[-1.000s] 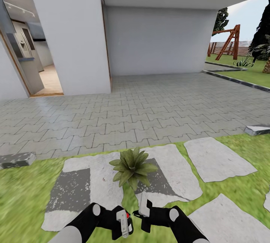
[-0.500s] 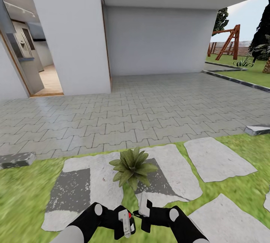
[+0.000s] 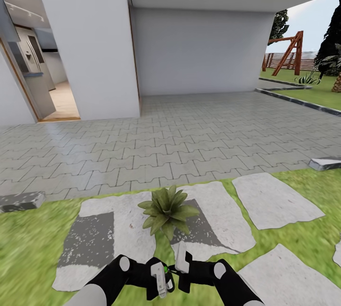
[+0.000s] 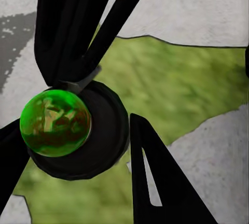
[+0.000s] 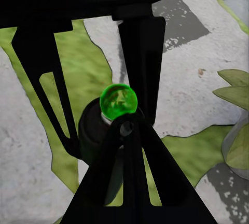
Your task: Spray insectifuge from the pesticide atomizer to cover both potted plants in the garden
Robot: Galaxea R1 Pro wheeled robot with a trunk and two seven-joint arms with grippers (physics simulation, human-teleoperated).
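One potted plant (image 3: 166, 210), a low rosette of pointed green leaves, stands on a pale stepping stone (image 3: 213, 216) just ahead of my arms; its leaves (image 5: 234, 93) also show in the right wrist view. The atomizer (image 3: 164, 268) is a small black body (image 5: 92, 130) topped by a glowing green ball (image 4: 54, 123). My right gripper (image 3: 182, 257) is shut on nothing, its tips at the ball. My left gripper (image 3: 159, 281) is closed on the atomizer's black body (image 4: 104, 130). The garden's lawn (image 3: 28, 240) lies under both arms.
Grey interlocking paving (image 3: 180, 140) stretches ahead to a white house wall (image 3: 199, 50), with an open doorway (image 3: 42, 83) at the left. Far right are a wooden swing frame (image 3: 289, 53), a slatted fence (image 3: 308, 60), a spiky plant (image 3: 308, 78) and a palm trunk (image 3: 337, 83).
My left gripper has slid right, closer to the right gripper, carrying the atomizer with it. The small ball on the atomizer has turned from red to green. The camera has not moved.
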